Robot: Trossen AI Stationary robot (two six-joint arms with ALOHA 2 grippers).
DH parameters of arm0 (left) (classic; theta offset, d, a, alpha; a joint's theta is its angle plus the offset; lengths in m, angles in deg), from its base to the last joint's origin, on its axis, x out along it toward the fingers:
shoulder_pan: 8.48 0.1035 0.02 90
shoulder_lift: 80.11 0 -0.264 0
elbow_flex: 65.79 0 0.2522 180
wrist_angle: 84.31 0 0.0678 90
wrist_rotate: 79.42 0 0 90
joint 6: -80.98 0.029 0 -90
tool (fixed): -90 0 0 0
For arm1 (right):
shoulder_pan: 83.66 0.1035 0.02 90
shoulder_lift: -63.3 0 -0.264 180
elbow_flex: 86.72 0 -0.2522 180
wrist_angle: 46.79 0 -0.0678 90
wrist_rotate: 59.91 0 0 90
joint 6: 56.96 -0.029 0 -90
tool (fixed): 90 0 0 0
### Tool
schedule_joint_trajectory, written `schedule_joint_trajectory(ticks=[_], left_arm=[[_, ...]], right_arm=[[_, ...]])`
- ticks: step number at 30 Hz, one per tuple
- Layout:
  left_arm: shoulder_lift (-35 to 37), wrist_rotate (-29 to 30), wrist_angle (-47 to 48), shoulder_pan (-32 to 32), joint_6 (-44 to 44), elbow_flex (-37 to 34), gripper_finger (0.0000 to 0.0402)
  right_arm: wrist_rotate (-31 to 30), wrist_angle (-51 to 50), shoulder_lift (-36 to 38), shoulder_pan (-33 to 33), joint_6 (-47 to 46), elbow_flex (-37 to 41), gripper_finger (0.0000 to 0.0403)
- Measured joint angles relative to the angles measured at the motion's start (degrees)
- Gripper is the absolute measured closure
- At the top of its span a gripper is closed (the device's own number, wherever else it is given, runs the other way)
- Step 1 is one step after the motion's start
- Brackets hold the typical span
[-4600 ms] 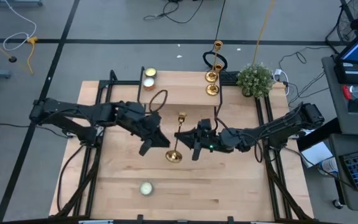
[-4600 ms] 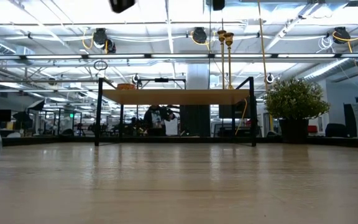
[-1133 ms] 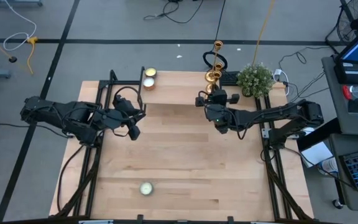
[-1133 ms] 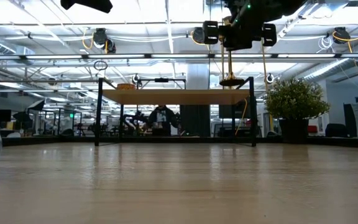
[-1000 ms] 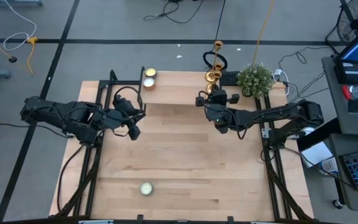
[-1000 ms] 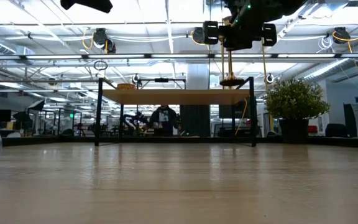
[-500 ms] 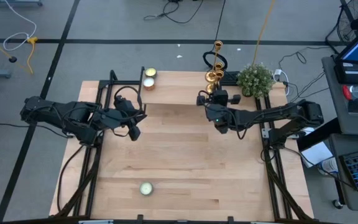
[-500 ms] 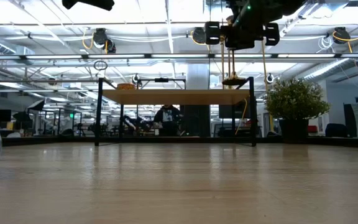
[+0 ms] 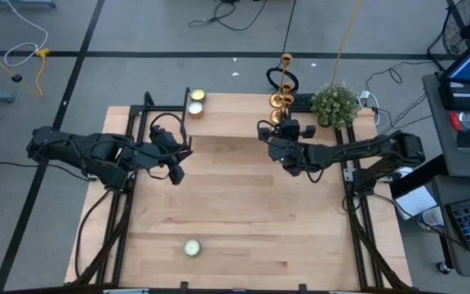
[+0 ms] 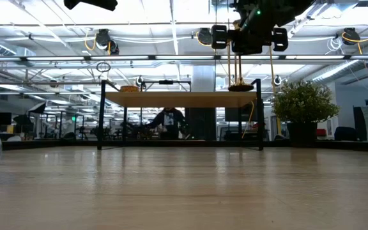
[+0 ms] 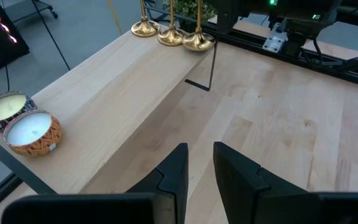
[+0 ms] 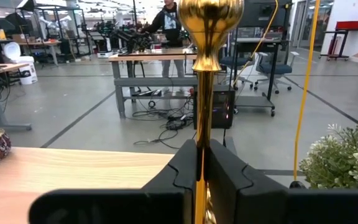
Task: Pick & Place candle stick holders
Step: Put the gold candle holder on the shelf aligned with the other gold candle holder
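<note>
- Setting down the third holder: our right gripper (image 9: pixel 277 133) hangs at the raised shelf (image 11: pixel 104 106) toward 1 o'clock on the table (image 9: pixel 243 237), its fingers (image 12: pixel 185 163) pinched tight on the slim stem of a brass candle stick holder (image 12: pixel 204 74).
- That holder's round base (image 11: pixel 198 42) appears to touch the shelf just beside two more candle stick holders (image 11: pixel 157 32) standing in a row, so we judge placement nearly done.
- Next, we reckon, the fingers need only part gently and lift clear without tipping the top-heavy piece.
- Our left gripper (image 11: pixel 199 163) waits toward 10 o'clock, fingers slightly apart, holding nothing.
- Polished gold metal, bulbous cup, thin rod; pale smooth wood planks; two round candles (image 11: pixel 20 124) in tins at the shelf's far end; a leafy potted plant (image 9: pixel 334 104) beyond.
</note>
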Motion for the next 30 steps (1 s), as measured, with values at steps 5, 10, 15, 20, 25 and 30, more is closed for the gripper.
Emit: schedule_joint_trajectory(ticks=[5,10,15,20,25,30], left_arm=[[0.0,0.0,-0.22,0.0,0.0,0.0,0.0321],[0.0,0.0,-0.22,0.0,0.0,0.0,0.0321],[0.0,0.0,-0.22,0.0,-0.04,0.0,0.0321],[0.0,0.02,-0.4,0.0,-0.07,0.0,0.0321],[0.0,0.02,-0.52,0.0,-0.07,0.0,0.0321],[0.0,0.02,-0.71,0.0,-0.07,0.0,0.0321]], right_arm=[[0.01,-0.39,0.0,0.0,0.09,0.0,0.039],[0.02,-0.45,0.0,0.0,0.11,0.0,0.039],[0.55,-3.0,0.0,-0.26,-2.37,0.0,0.039],[2.56,-6.37,0.03,-0.88,-7.41,-0.02,0.039],[2.49,-6.73,0.04,-0.9,-7.74,-0.04,0.039],[1.68,-6.81,0.04,-0.9,-6.65,-0.04,0.039]])
